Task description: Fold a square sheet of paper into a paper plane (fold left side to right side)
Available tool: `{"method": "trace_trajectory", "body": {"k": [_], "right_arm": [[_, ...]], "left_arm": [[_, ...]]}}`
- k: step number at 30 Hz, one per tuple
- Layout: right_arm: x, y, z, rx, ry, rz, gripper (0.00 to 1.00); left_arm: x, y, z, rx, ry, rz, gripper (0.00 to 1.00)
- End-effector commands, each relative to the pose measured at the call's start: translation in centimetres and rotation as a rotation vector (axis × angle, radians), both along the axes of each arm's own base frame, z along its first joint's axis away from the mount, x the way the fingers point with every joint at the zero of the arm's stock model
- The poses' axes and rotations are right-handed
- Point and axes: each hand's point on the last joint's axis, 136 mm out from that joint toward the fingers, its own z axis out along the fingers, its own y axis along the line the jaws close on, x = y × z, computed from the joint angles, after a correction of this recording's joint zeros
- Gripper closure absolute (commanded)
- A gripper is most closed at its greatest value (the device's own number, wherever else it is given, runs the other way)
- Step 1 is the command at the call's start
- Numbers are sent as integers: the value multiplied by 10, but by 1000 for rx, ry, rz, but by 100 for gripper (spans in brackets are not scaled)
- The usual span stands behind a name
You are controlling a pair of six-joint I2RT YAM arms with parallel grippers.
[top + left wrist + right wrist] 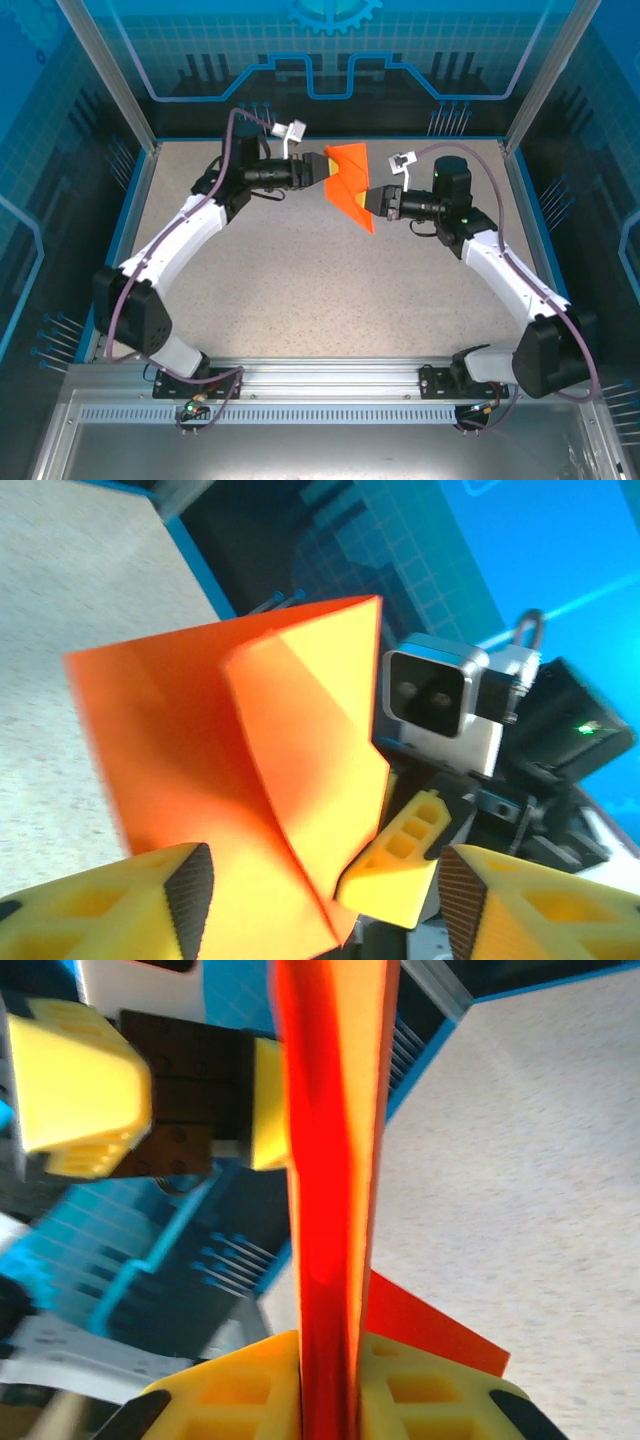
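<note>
The left arm (190, 225) reaches from its base at the near left up and inward over the speckled desk (300, 290). The left tool (318, 170) sits above the far centre of the desk with its jaws spread wide. In the left wrist view its two yellow fingers (120, 905) stand well apart and the paper passes between them, close beside one pad; whether it touches cannot be told. Just right of this tool is the sheet of paper (348, 185), held upright. It is bright orange and folded into a smaller creased shape, with one flap lying over a face, wide at the far end and tapering to a point toward the near side. At its right edge the right tool (374, 203) is clamped on the paper. The right wrist view shows the sheet edge-on, pinched between both yellow fingers (225, 1395). The right arm (500, 265) runs back to its base at the near right.
</note>
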Motion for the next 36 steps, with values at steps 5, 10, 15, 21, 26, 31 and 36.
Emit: {"method": "trace_trajectory", "body": {"k": [5,10,15,21,26,31,36], "right_arm": [[-15,-40,-92,-840,-57,-163,82],[-4,-66,-129,-1423,-98,-300,83],[6,-57,-151,-1745,-170,-311,86],[12,-33,-197,-1900,-166,-208,87],[5,-24,-237,-1977,-117,-99,86],[-13,-11,-268,-1889,-9,6,78],[-25,-2,-276,-1781,70,56,65]], "left_arm": [[-19,47,-29,208,-36,212,31],[-34,85,-47,281,-49,397,28],[-49,109,-63,352,-41,482,22],[-57,115,-72,386,-22,488,20],[-57,115,-74,388,-18,487,19],[-56,113,-79,392,1,478,18],[-53,107,-87,391,39,453,17]]}}
